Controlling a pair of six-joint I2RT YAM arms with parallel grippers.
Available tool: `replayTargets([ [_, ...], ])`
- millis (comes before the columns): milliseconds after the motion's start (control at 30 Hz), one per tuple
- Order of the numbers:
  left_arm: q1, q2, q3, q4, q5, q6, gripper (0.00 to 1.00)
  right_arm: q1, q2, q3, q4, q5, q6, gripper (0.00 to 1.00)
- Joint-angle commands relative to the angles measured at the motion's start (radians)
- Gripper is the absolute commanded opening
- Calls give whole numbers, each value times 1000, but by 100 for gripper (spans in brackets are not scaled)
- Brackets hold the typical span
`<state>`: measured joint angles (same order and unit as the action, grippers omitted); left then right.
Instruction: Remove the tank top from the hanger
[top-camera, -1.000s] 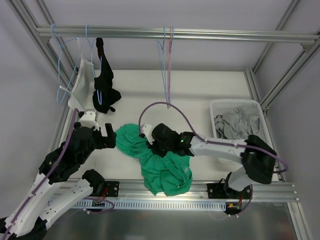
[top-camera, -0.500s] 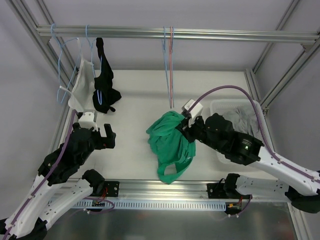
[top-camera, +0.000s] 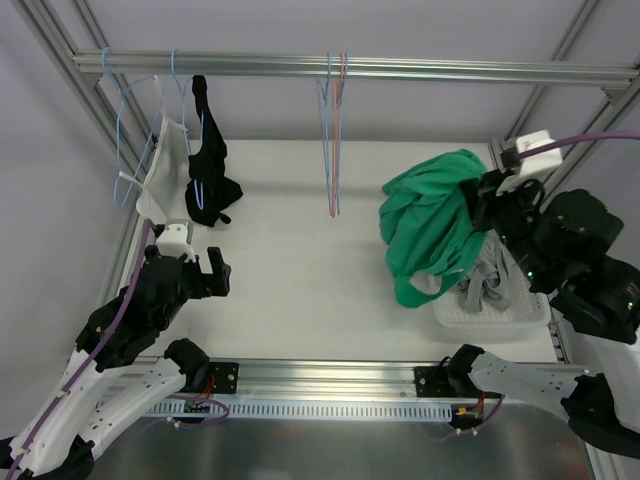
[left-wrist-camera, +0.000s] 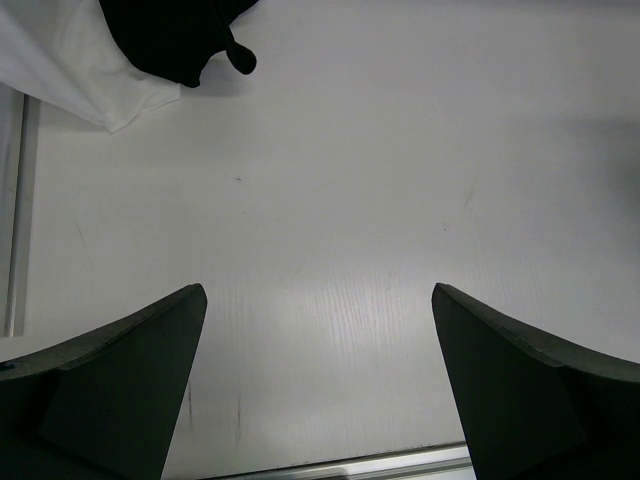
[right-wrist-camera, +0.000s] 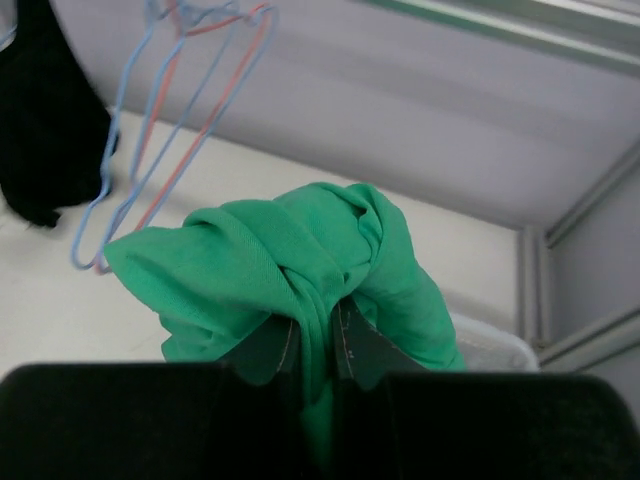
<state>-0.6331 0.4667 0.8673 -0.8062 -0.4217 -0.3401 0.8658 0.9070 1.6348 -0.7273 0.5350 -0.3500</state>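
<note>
The green tank top (top-camera: 430, 225) hangs bunched in the air at the right, off any hanger, its lower loop dangling over the white basket (top-camera: 495, 312). My right gripper (right-wrist-camera: 318, 345) is shut on a gathered fold of it (right-wrist-camera: 280, 250), and in the top view it sits at the cloth's right edge (top-camera: 480, 205). Three empty hangers, two blue and one pink (top-camera: 333, 150), hang from the rail to the left of the cloth (right-wrist-camera: 150, 120). Well above the bare table at the left, my left gripper (top-camera: 205, 272) stands open with nothing between its fingers (left-wrist-camera: 317, 290).
A white garment (top-camera: 165, 170) and a black one (top-camera: 207, 160) hang on hangers at the far left (left-wrist-camera: 170, 30). Grey clothes (top-camera: 490, 280) lie in the basket. The metal rail (top-camera: 450, 70) crosses the back, and frame posts stand at both sides.
My right arm lifted the green tank top off the table's middle and carried it up and to the right, over the basket. The left arm stayed still.
</note>
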Motion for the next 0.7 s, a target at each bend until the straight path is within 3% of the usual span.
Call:
replayTargets([
  [0,7,-7,-5,21,-8,9,99,-103,59,134,-33,91,-84,0],
  [167,9,-20,-8,22,0,9,99,-451,159,243,-92,-116,-49,0],
  [233,9,-29,-8,22,-2,9,99,-529,165,231,-90,-182,-40,0],
  [367,9,-42,-11,24,6,7,99,-649,135,38,12,-158,-12,0],
  [533,7,-37,-11,27,17,12,99,-686,14,-245,106,-248,91,0],
  [667,7,-42,-11,29,18,12,99,-724,-40,-498,184,-216,173,0],
])
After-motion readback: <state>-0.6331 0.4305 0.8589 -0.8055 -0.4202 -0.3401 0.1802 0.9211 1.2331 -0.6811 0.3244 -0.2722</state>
